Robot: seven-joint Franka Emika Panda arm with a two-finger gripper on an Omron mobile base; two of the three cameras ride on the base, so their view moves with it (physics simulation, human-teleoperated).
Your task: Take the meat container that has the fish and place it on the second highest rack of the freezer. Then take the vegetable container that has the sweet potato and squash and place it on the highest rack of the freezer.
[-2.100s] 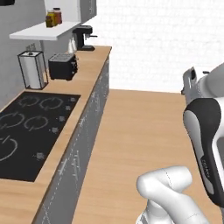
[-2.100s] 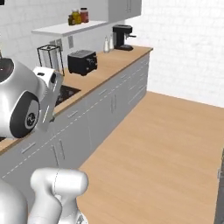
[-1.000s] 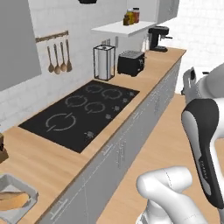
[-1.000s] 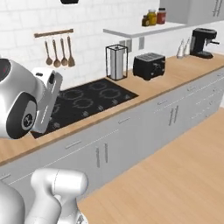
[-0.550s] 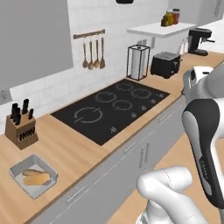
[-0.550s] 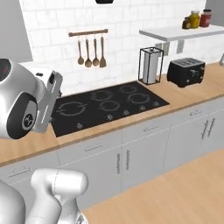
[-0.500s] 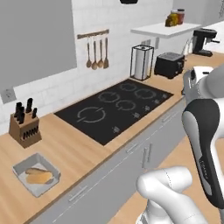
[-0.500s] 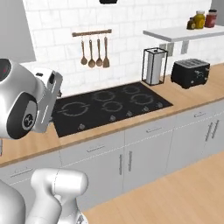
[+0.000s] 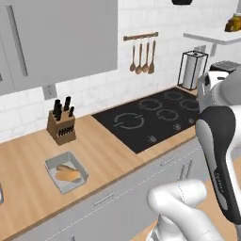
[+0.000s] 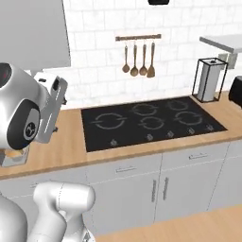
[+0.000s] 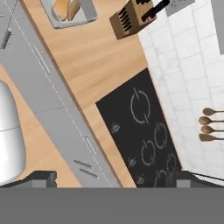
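Wooden counter (image 9: 108, 146) is running along white tiled wall in front of you, grey cabinet fronts below. Black cooktop (image 9: 150, 115) is sitting flush in it, toward right in left base view. Knife block (image 9: 61, 127) is standing near wall, left of cooktop and apart from it. Vegetable container (image 9: 67, 171) is lying flat in front of knife block, nearer counter edge, orange-tan sweet potato and squash (image 9: 68, 173) inside. Wire paper towel holder (image 10: 209, 79) is standing at wall beyond cooktop's far end.
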